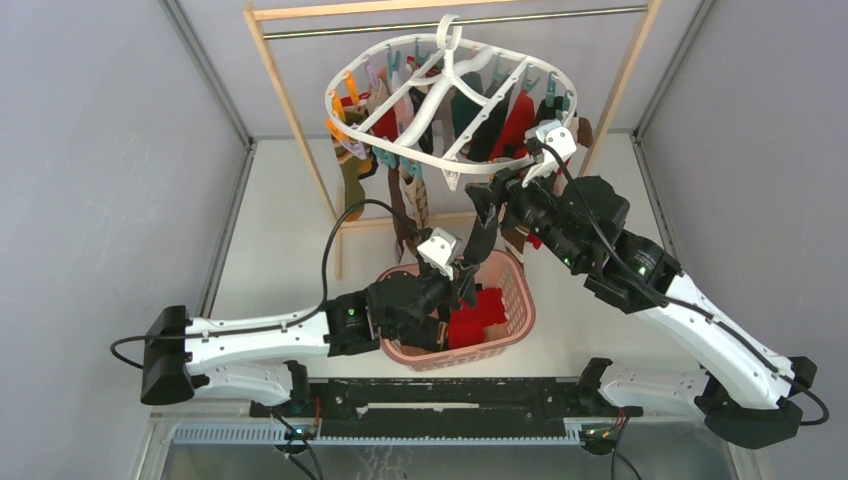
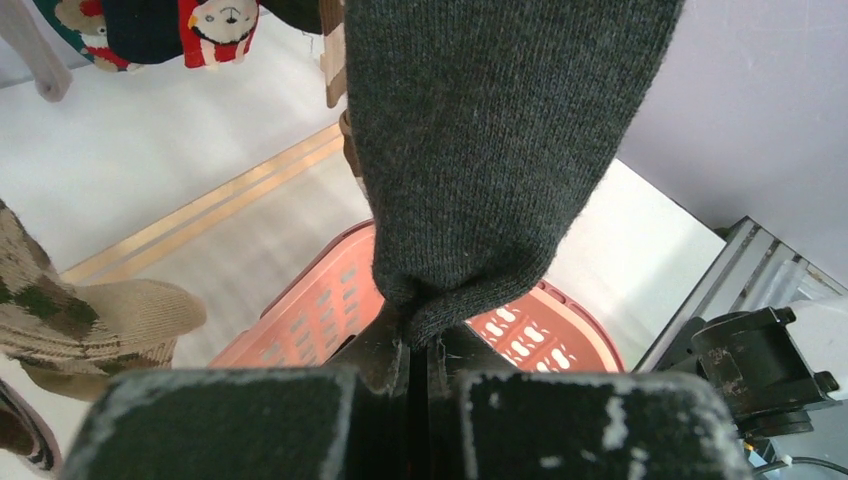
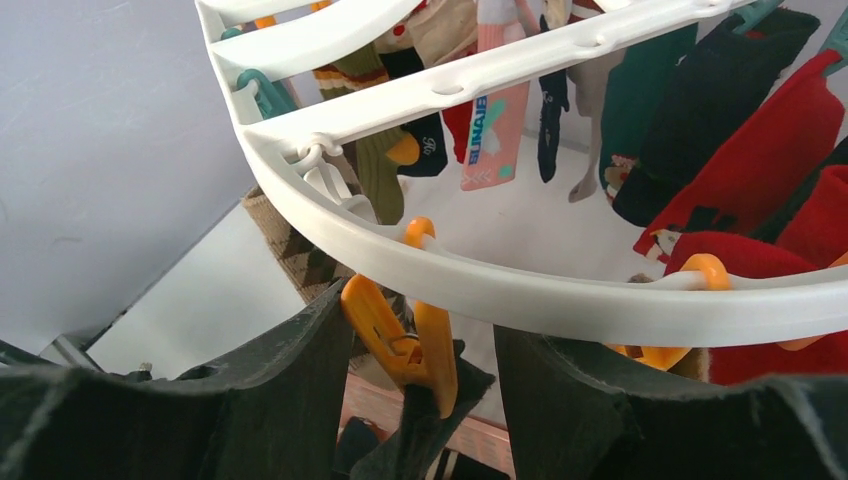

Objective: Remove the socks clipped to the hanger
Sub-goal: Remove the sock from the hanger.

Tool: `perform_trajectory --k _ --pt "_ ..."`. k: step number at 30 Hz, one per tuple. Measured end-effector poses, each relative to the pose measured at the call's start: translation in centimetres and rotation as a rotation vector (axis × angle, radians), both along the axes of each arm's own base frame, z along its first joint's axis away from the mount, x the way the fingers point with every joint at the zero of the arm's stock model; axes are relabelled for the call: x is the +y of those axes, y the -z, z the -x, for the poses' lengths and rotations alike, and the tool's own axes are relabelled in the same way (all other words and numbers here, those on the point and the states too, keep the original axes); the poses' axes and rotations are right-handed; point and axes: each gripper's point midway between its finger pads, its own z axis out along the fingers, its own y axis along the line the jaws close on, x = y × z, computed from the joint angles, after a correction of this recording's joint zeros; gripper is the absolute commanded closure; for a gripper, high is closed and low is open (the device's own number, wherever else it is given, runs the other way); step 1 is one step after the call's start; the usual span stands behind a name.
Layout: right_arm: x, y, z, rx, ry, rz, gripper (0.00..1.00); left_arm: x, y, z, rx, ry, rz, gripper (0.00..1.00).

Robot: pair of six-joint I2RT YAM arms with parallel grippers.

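The white oval hanger [image 1: 450,110] hangs from a rail, with many socks [image 1: 510,125] in red, black, teal and brown clipped under it. A dark grey sock [image 2: 470,180] hangs from an orange clip [image 3: 405,340] on the hanger's near rim [image 3: 560,295]. My left gripper [image 2: 418,340] is shut on that sock's lower end, above the basket. My right gripper [image 3: 420,320] is open and straddles the orange clip. Its left finger [image 3: 300,350] touches the clip's handle, while the right finger [image 3: 560,390] stands apart. In the top view the right gripper [image 1: 497,200] sits just under the rim.
A pink lattice basket [image 1: 515,300] with red socks [image 1: 480,310] in it stands below the hanger, between the arms. The wooden-framed rail [image 1: 300,120] holds the hanger. Grey walls close in on both sides. An argyle beige sock [image 2: 90,310] hangs to the left of my left gripper.
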Motion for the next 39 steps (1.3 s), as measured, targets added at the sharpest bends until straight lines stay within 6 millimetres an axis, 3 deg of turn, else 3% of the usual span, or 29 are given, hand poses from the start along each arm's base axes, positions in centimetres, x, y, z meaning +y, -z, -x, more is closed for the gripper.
perform_trajectory --k 9,15,19,24,32,33,35,36,39 --pt "-0.2 -0.4 -0.2 -0.029 0.034 0.013 0.49 0.0 0.2 0.0 0.002 0.0 -0.007 1.0" --pt "-0.3 -0.7 -0.2 -0.047 0.047 0.018 0.68 0.1 0.1 0.0 0.002 0.0 -0.006 1.0" --pt "-0.5 -0.9 -0.4 -0.058 0.059 0.021 0.87 0.1 0.1 0.0 0.002 0.0 -0.005 1.0" --pt "-0.4 -1.0 -0.3 -0.063 0.057 0.02 1.0 0.2 -0.2 0.0 0.0 -0.001 0.004 1.0" --pt "-0.4 -1.0 -0.3 -0.063 0.057 0.02 0.99 0.6 -0.9 0.1 -0.003 -0.003 0.02 1.0" --pt "-0.4 -1.1 -0.3 -0.064 0.057 0.019 0.92 0.6 -0.9 0.1 -0.004 -0.003 0.022 1.0" --pt "-0.4 -1.1 -0.2 -0.065 0.055 0.016 0.65 0.8 -1.1 0.1 -0.004 -0.005 0.026 1.0" --pt "-0.4 -1.2 -0.2 -0.067 0.054 0.013 0.57 0.9 -1.1 0.1 -0.004 -0.006 0.027 1.0" --pt "-0.5 -1.4 -0.2 -0.07 0.054 0.006 0.51 1.0 -1.4 0.0 -0.006 -0.01 0.035 1.0"
